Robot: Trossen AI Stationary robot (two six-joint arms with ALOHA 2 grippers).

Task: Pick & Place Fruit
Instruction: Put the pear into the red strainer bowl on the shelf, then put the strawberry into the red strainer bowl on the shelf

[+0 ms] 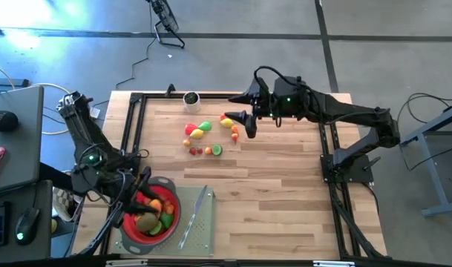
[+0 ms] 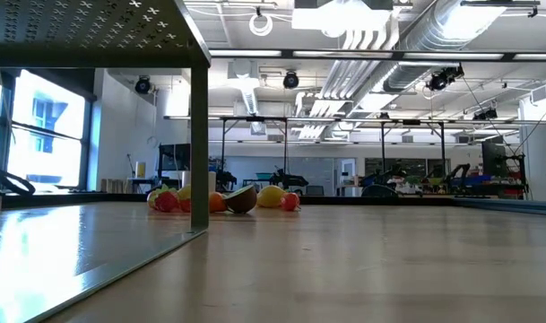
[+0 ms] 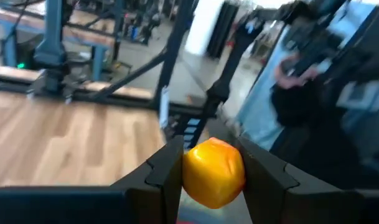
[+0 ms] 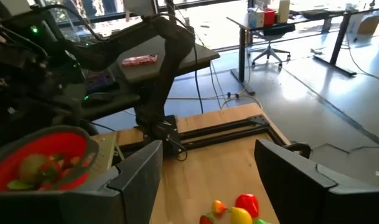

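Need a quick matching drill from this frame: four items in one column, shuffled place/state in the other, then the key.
Column 1
1. left gripper
2. right gripper
3. red strainer
4. knife

Column 2
A. lying on the grey mat, beside the strainer
B. open, empty, over the loose fruit at the table's far side
C. closed on a yellow-orange fruit
D. already holds several fruits

Pairs: 1-C, 2-B, 3-D, 4-A
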